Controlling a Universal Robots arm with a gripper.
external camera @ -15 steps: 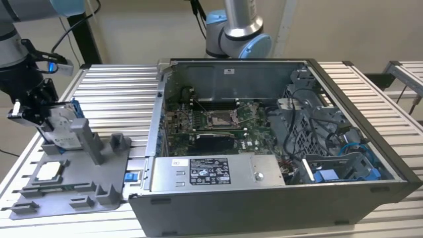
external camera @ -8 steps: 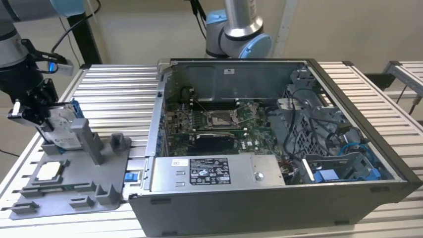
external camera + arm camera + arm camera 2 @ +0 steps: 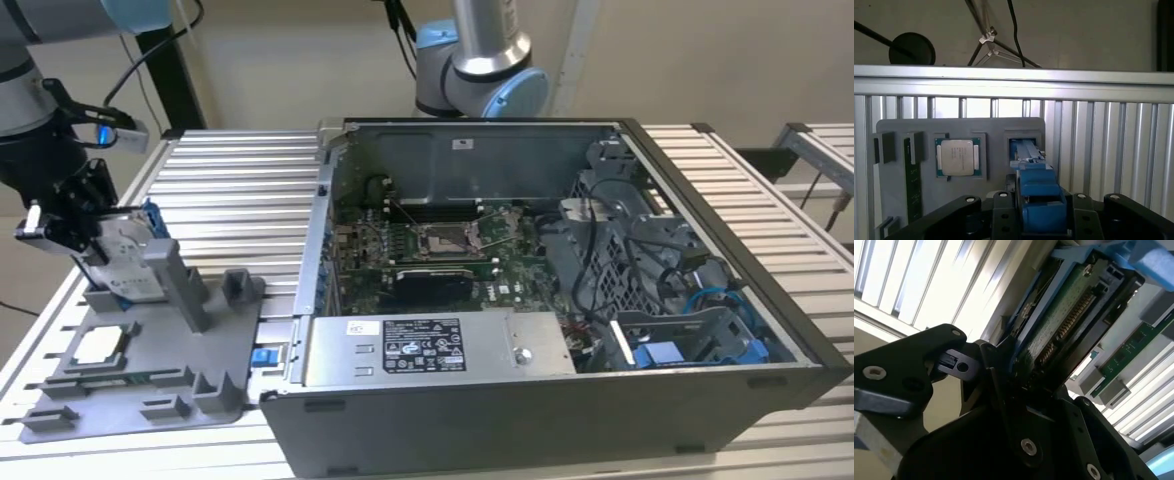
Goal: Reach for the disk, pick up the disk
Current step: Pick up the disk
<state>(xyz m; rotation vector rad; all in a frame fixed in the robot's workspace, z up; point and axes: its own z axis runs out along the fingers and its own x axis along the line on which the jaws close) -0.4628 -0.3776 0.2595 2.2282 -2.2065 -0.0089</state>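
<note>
One gripper (image 3: 86, 240), one disk (image 3: 127, 248), and we have contact: at the exterior view's left the gripper is clamped on the disk, which stands upright on edge over the grey fixture (image 3: 147, 375) on the slatted table (image 3: 227, 190). In the first wrist view we see its blue frame (image 3: 1038, 192) pinched between the black fingers (image 3: 1003, 215). Whether it is clear of its slot, we cannot tell. Near it in the fixture lies the square chip (image 3: 100, 345); the open computer case (image 3: 561, 410) stands on the exterior view's right of the fixture.
</note>
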